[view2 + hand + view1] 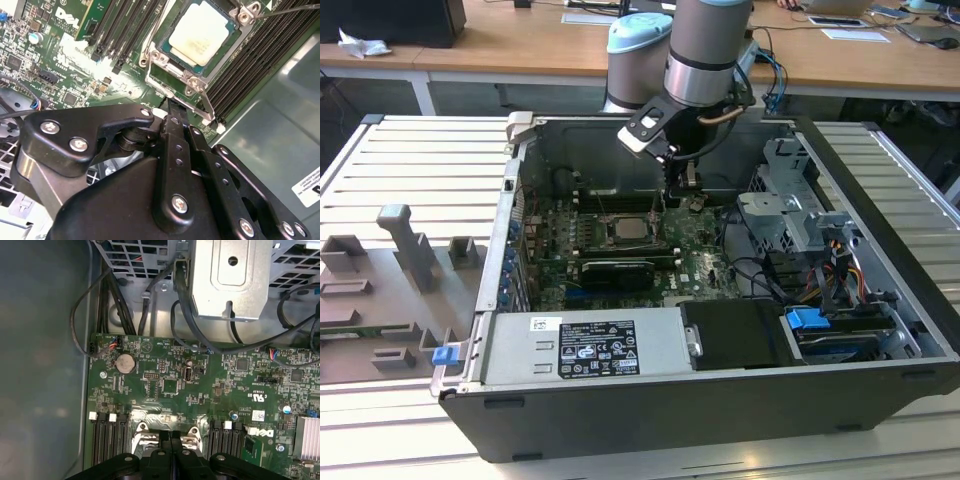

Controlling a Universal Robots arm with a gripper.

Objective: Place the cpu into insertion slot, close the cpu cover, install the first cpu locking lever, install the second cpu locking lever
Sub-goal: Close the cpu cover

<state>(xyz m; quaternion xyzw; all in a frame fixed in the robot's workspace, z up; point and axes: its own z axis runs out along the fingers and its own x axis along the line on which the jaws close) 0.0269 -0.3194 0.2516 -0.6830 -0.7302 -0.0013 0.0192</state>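
Observation:
The cpu (200, 31), with its pale metal top, lies in the insertion slot (625, 229) on the green motherboard. The silvery cpu cover (192, 82) stands open beside it. A thin locking lever (285, 9) runs out from the frame's corner. The raised cover stands along the frame's edge nearest the gripper. My gripper (170, 102) is shut with nothing between its black fingers (165, 450), and its tip hangs just beside that edge of the socket. In the exterior view the gripper (688, 192) stands to the right of the socket.
Black memory slots (260, 60) flank the socket on both sides. A metal drive cage (230, 280) and loose cables (115, 300) sit beyond the board. The case walls (510, 230) enclose the work area. A grey fixture (410, 250) rests on the table at the exterior view's left.

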